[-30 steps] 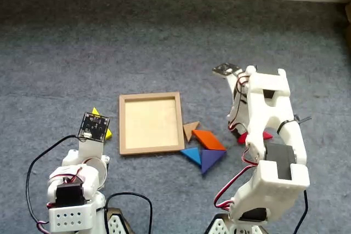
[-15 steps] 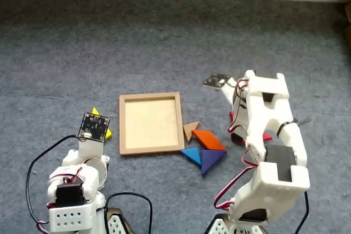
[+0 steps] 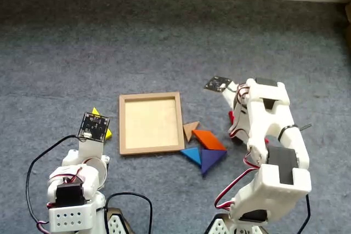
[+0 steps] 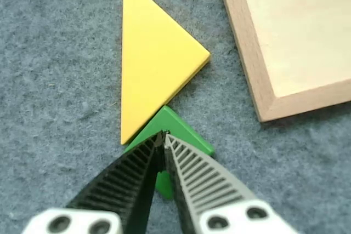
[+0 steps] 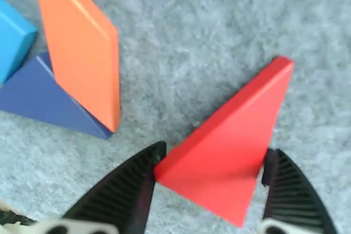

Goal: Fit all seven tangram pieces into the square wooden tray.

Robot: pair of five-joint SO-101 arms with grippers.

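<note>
The square wooden tray [image 3: 122, 124] lies empty between the two arms; its corner [image 4: 258, 75] also shows in the left wrist view. My left gripper [image 4: 163, 137] is shut, tips just over a small green piece [image 4: 186, 133] that touches a yellow triangle [image 4: 153, 58]. My right gripper [image 5: 211, 163] is closed on a red triangle [image 5: 230, 146] and holds it tilted, one finger at each side. Just off the tray's right edge lie an orange parallelogram [image 3: 208, 139], a light blue triangle [image 3: 192, 154], a dark blue triangle [image 3: 212, 159] and a brown triangle [image 3: 190, 130].
Grey carpet covers the whole surface. The orange parallelogram [image 5: 82, 42] and dark blue triangle [image 5: 44, 97] lie close beside the red one. The right arm's white body [image 3: 271, 135] stands over the area right of the pieces. Open carpet stretches beyond the tray.
The right arm has dipped and swung slightly toward the tray, bringing its wrist down over the red triangle. The left arm and the other pieces have not moved.
</note>
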